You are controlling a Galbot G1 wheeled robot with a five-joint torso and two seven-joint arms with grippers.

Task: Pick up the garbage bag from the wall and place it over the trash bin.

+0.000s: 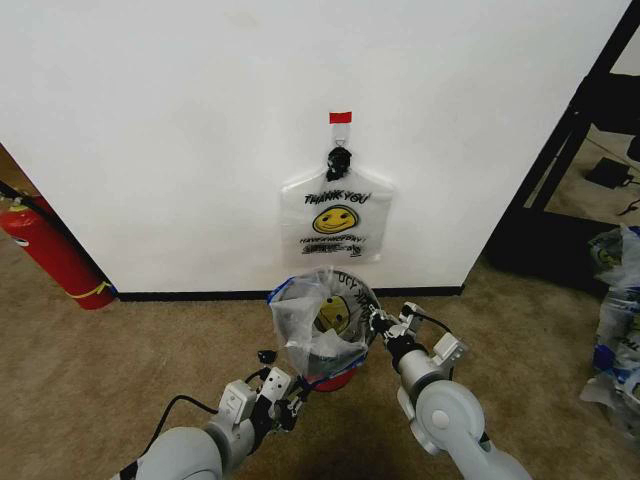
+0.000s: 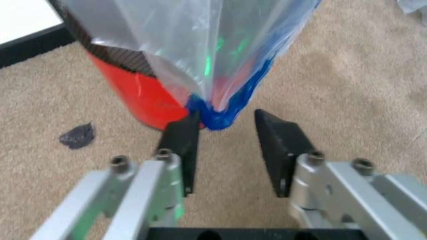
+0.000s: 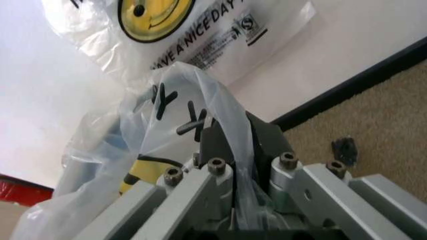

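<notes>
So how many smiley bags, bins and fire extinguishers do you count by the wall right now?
Smiley garbage bags: 2, one hanging on the wall hook, one draped over the bin and pinched by the right gripper
Trash bins: 1
Fire extinguishers: 1
Total: 4
</notes>
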